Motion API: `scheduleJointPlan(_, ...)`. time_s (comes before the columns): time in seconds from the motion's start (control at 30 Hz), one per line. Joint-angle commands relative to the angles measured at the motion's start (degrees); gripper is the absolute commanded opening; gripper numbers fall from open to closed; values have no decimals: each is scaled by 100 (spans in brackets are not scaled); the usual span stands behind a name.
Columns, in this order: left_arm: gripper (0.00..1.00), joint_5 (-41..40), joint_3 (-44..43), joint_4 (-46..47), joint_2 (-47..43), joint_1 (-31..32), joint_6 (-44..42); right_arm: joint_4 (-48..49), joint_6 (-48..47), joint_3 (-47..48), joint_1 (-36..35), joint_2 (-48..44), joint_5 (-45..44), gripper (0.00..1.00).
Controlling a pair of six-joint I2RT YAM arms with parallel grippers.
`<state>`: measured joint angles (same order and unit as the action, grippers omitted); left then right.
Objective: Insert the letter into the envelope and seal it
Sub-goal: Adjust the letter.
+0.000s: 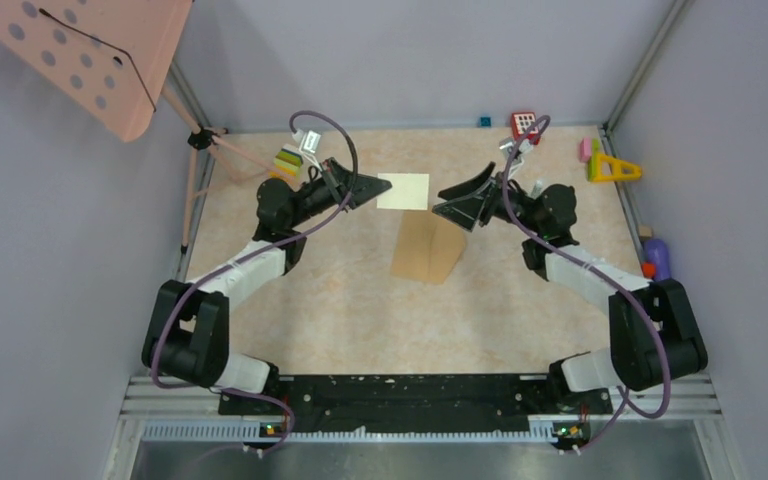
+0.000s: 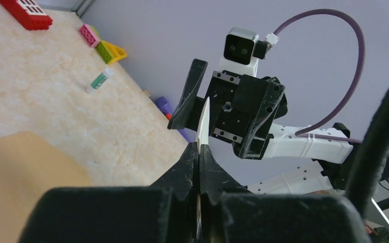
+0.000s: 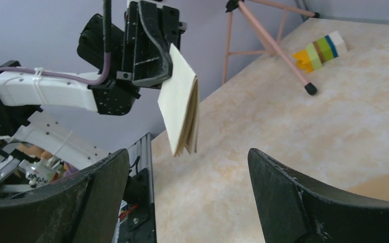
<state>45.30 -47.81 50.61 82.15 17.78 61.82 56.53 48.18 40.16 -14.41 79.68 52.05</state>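
Nearby, the envelope (image 1: 426,250) lies beside the right hand (image 1: 440,203).

The pale marbled desk (image 1: 340,300) carries the tan envelope (image 1: 427,248), flat near its middle. A striped block stack (image 1: 288,162) sits far left. A red block (image 1: 524,125), a yellow wedge (image 1: 615,168) and a purple toy (image 1: 657,258) lie along the right.

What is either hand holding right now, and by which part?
The left hand pinches the folded letter by one edge; the right hand is open and empty.
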Motion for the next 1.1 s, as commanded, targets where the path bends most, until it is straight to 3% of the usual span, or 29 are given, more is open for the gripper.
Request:
scheduleJointPlan(0.0, 0, -252, 362, 1825, 51, 120, 557, 565, 43, 79, -473, -93, -255, 85)
scheduleJointPlan(0.3, 0, -59, 466, 2207, 146, 351, 631, 570, 114, 79, -663, 91, -408, 83)
scheduleJointPlan(0.47, 0, -69, 506, 2210, 221, 416, 524, 711, 167, 66, -747, 84, -330, 71)
scheduleJointPlan(0.6, 0, -48, 524, 2208, 232, 421, 429, 954, 300, 28, -757, 66, -225, 47)
scheduleJointPlan(0.73, 0, -40, 544, 2170, 214, 421, 353, 1104, 350, 5, -765, 10, -140, 8)
scheduleJointPlan(0.77, 2, -32, 534, 2164, 209, 423, 344, 1095, 336, 13, -763, -8, -109, 0)
scheduleJointPlan(0.83, 13, -13, 514, 2092, 191, 422, 320, 926, 236, 65, -765, -67, -11, 0)
scheduleJointPlan(0.9, 33, 110, 402, 1798, 129, 399, 195, 460, -107, 221, -765, -141, 161, 0)
scheduleJointPlan(0.97, 48, 292, 203, 1274, 14, 298, -15, -600, -724, 531, -765, -226, 388, 0)
scheduleJointPlan(1.07, 60, 526, -51, 827, -154, 26, -232, -2697, -2114, 1150, -766, -306, 558, 0)
